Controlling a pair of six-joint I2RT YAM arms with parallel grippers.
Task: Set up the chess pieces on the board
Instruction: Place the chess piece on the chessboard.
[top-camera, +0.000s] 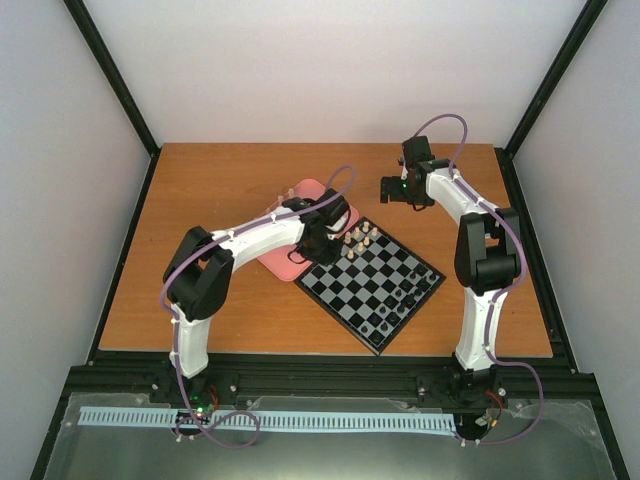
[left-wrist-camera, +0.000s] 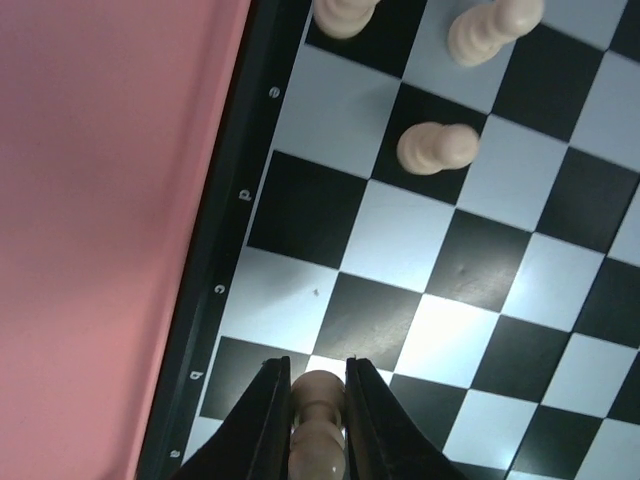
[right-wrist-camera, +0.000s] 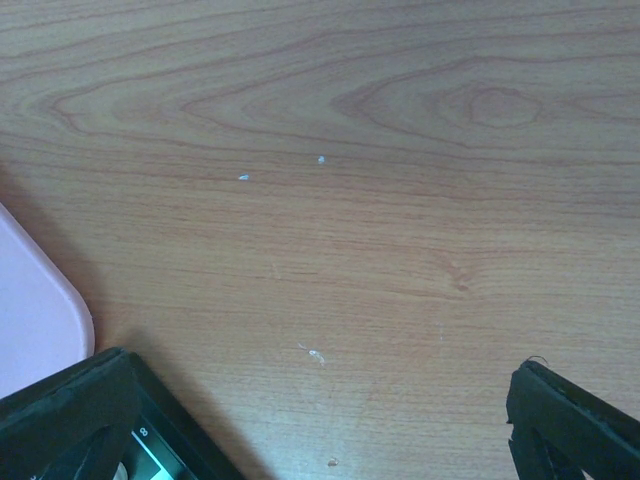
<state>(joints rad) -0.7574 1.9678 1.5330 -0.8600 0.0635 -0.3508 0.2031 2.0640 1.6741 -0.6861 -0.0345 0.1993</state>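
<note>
The board (top-camera: 372, 285) lies turned like a diamond on the wooden table. Several cream chess pieces (top-camera: 360, 240) stand along its upper-left side. My left gripper (top-camera: 322, 240) hovers over that corner, shut on a cream chess piece (left-wrist-camera: 318, 400) that is pinched upright between the two black fingers just above the squares near the lettered border (left-wrist-camera: 230, 250). In the left wrist view three other cream pieces (left-wrist-camera: 437, 147) stand further along the board. My right gripper (top-camera: 395, 190) hangs open over bare wood beyond the board, nothing between its fingers (right-wrist-camera: 560, 410).
A pink tray (top-camera: 300, 192) lies against the board's upper-left edge, under my left arm, also filling the left side of the left wrist view (left-wrist-camera: 100, 200). Small black pieces (top-camera: 408, 287) stand on the board's right side. A corner of the board (right-wrist-camera: 170, 445) shows by my right gripper.
</note>
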